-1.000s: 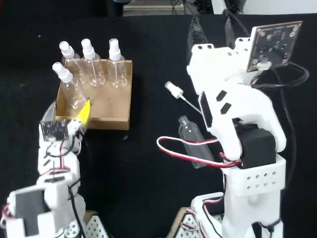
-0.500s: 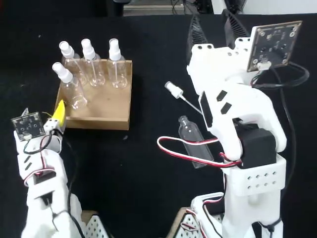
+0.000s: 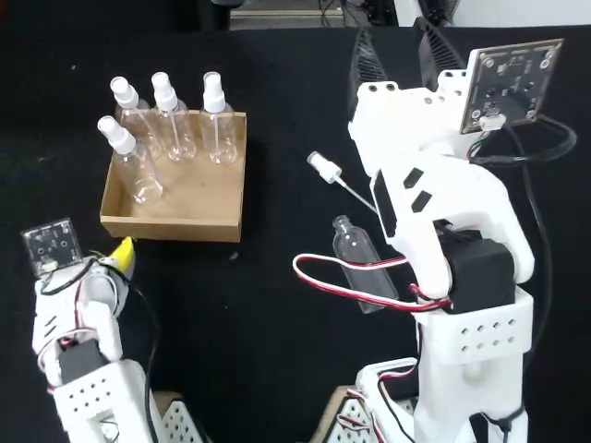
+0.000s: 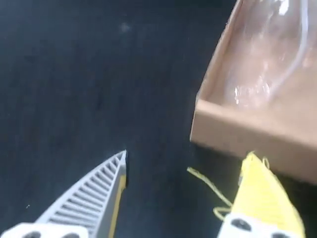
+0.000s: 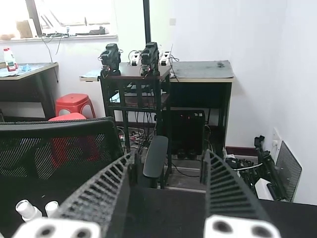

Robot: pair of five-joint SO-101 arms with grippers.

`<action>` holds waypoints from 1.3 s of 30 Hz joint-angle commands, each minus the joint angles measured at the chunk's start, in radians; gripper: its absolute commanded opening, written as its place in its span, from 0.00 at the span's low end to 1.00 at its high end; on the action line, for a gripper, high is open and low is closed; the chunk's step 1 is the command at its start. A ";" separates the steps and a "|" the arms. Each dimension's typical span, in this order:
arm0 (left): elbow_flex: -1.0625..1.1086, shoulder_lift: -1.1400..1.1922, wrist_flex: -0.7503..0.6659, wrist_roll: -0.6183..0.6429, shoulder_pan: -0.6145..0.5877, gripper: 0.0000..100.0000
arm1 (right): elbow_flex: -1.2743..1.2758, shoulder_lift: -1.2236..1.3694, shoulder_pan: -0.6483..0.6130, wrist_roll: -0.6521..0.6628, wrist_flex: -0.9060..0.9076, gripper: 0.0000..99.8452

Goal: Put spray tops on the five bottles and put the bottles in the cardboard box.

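Note:
The cardboard box stands at the left of the table and holds several clear bottles with white spray tops on. One uncapped bottle lies on the black table beside the right arm's base. A loose spray top with its thin tube lies just beyond it. My left gripper is open and empty, low over the table just short of the box's near left corner. A bottle in the box shows past that corner. My right gripper is raised high, open and empty, pointing out at the room.
The right arm's white body and its red and white cable lie close against the uncapped bottle. Black tabletop lies between the box and that bottle. Two white spray tops peek in low in the right wrist view.
My left gripper has drawn back from the box's near left edge toward the table's front, lower and farther left. The right arm, the loose bottle and the spray top have not moved.

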 commanded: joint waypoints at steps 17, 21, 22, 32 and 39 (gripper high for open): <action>0.008 -0.184 0.407 -0.008 0.117 0.34 | 0.265 0.007 0.029 0.230 0.350 0.18; 0.008 -0.183 0.414 -0.095 0.130 0.34 | 0.460 0.008 0.086 0.241 0.339 0.18; 0.008 -0.184 0.430 -0.112 0.130 0.34 | 0.503 0.010 0.095 0.269 0.321 0.18; 0.008 -0.184 0.443 -0.129 0.134 0.34 | 0.570 0.314 0.120 0.350 0.315 0.19; 0.008 -0.184 0.443 -0.129 0.134 0.34 | 0.481 0.499 0.118 0.347 0.333 0.19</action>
